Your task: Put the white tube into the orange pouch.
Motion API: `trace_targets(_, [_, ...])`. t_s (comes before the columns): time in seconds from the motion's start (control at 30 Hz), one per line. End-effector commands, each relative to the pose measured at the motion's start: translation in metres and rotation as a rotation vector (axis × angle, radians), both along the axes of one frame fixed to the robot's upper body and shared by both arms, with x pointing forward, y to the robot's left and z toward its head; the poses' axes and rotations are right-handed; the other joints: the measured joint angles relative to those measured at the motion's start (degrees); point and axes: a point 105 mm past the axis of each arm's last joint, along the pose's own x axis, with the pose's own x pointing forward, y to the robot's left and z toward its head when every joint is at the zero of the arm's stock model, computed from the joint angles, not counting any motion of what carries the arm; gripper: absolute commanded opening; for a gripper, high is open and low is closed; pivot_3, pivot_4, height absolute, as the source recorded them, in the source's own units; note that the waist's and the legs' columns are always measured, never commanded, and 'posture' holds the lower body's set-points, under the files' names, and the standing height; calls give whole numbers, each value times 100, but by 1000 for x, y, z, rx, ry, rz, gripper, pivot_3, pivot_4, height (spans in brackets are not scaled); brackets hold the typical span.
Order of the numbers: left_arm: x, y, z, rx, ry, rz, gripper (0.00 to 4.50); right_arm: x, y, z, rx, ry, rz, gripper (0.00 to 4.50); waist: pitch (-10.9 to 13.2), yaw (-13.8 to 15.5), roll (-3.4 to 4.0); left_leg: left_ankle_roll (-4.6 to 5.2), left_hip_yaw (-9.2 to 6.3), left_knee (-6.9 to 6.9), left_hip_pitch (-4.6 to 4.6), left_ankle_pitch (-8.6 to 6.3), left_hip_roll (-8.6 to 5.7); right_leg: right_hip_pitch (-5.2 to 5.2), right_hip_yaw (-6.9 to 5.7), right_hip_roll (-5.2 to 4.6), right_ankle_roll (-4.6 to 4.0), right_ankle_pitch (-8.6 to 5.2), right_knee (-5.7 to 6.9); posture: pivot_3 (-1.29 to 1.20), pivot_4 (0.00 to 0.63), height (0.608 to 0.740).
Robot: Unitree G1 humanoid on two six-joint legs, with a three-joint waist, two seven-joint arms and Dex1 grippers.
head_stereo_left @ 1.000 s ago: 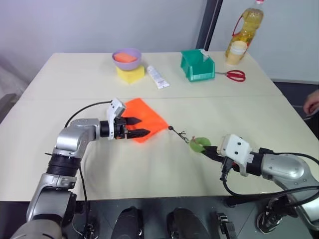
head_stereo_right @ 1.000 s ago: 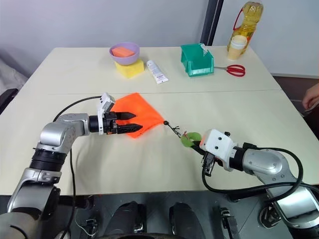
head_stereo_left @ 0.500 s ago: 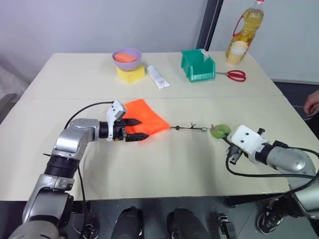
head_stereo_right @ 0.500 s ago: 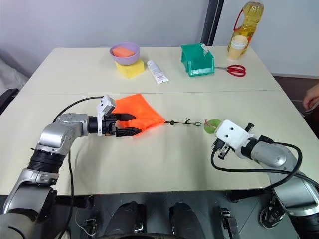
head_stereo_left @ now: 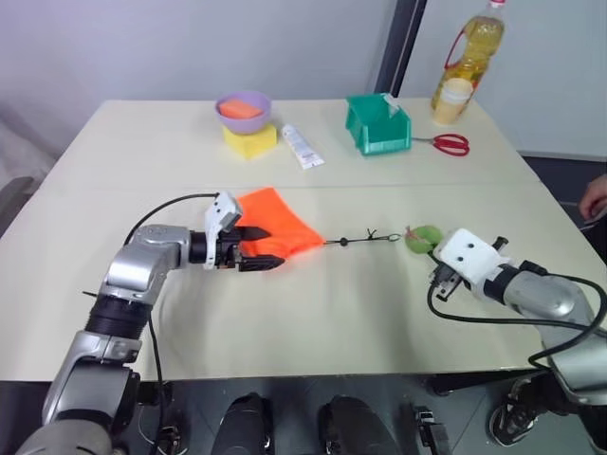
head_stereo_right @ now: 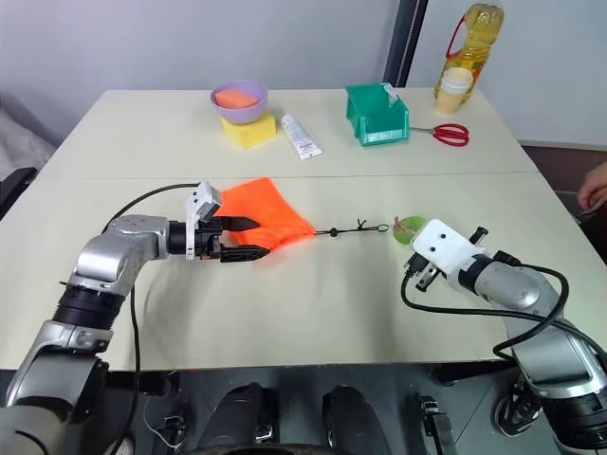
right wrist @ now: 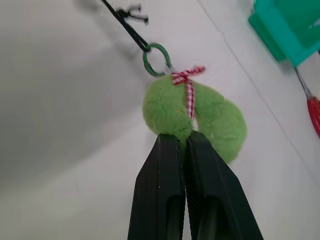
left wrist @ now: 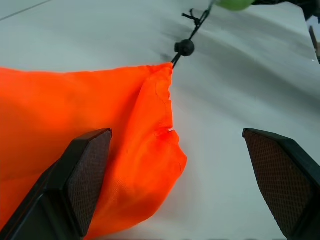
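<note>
While the right claw (right wrist: 182, 137) pinches the green tag (right wrist: 200, 117), the orange pouch (head_stereo_right: 268, 216) lies flat mid-desk.

Its black cord (head_stereo_right: 360, 227) runs taut from the pouch's gathered corner to the tag, where a red-and-white checked ribbon (right wrist: 189, 82) is tied at a green ring. The left claw (head_stereo_right: 251, 238) stands wide open at the pouch's near edge, one finger (left wrist: 82, 172) over the fabric, the other over bare desk (head_stereo_right: 303, 303). Whether the white tube by the yellow sponge (head_stereo_right: 249, 129) at the far side is the task's tube cannot be told. A teal bin (head_stereo_right: 377, 114), red scissors (head_stereo_right: 450, 134) and an oil bottle (head_stereo_right: 460, 52) stand farther right.
</note>
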Motion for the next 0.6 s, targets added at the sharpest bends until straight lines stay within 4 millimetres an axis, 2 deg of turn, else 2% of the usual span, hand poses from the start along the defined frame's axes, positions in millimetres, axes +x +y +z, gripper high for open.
trace_targets(0.03, [18,-20,35,32,-178,-74,4471,3,2,10,-11,-40,20,0,1,-2,-1,1,1,1,0,0,0,0,1,0,1,1,-1,0,150,740])
trace_targets(0.1, [28,-36,43,97,-265,-126,4471,3,2,10,-12,-40,24,0,1,-6,-1,1,1,1,-4,0,-3,-2,1,0,3,1,-4,0,150,740])
trace_targets(0.27, [42,-77,40,269,-394,-275,4471,4,4,9,-14,-41,35,0,1,-24,-1,1,7,-3,-4,0,-4,-5,6,1,6,0,-13,0,150,740])
trace_targets(0.4, [36,-98,28,348,-340,-430,4471,2,7,10,-17,-46,44,0,1,-48,-1,0,13,-9,-12,0,-3,-21,16,6,6,-1,-14,0,150,740])
trace_targets(0.6, [31,-116,23,439,-272,-510,4471,-3,13,9,-16,-49,57,0,2,-41,-2,0,15,-8,-19,0,-3,-30,20,8,6,-1,-13,0,150,740])
